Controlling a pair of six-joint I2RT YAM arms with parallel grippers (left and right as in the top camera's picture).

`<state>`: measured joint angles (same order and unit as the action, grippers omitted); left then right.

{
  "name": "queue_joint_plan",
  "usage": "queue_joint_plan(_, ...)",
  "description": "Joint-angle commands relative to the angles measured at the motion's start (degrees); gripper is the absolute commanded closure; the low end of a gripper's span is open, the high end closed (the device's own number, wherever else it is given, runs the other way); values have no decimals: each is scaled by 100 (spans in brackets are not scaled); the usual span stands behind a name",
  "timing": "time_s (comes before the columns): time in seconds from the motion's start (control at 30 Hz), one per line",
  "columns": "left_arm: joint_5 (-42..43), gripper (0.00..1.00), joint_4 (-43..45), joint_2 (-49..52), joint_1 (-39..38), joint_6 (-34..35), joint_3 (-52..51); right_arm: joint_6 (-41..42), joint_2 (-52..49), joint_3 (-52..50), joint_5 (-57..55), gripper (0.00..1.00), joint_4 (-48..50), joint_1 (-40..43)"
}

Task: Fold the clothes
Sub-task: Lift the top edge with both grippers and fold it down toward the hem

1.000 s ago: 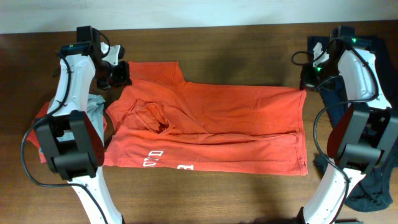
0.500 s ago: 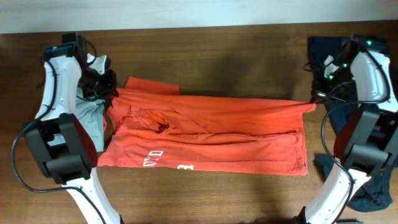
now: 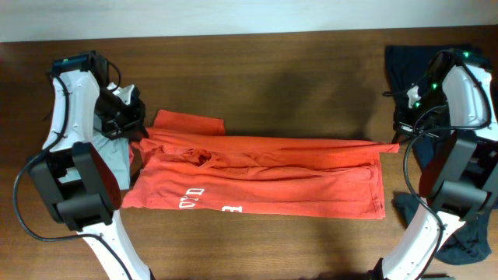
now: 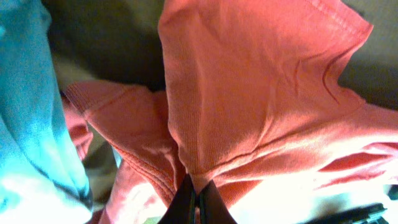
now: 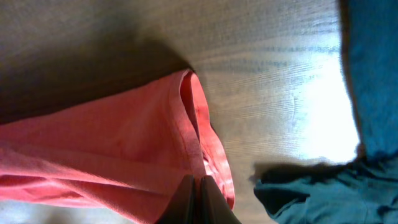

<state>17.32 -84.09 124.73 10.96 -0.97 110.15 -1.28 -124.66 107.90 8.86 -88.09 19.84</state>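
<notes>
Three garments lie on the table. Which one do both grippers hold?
The orange-red T-shirt with white lettering: the left gripper and the right gripper are shut on its two ends. The light grey shirt and the dark navy garment lie aside, ungripped.

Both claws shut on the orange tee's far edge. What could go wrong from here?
1. Slip: left claw and right claw each pinch only a thin bit of the orange T-shirt; pulling could free an edge.
2. Creases: fabric is bunched around the collar, so a fold may trap it.
3. Snag: the grey shirt lies against the T-shirt near the left claw and could get dragged along.
</notes>
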Motion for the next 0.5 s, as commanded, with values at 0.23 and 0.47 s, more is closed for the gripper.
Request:
queue_joint_plan(0.23,-225,100,-691,-225,157,13,101,-7,131,0,-254,94,-588,55)
queue_joint_plan(0.47,-369,100,-857,-223,157,13,-15,-22,131,-826,-378,91,-590,55)
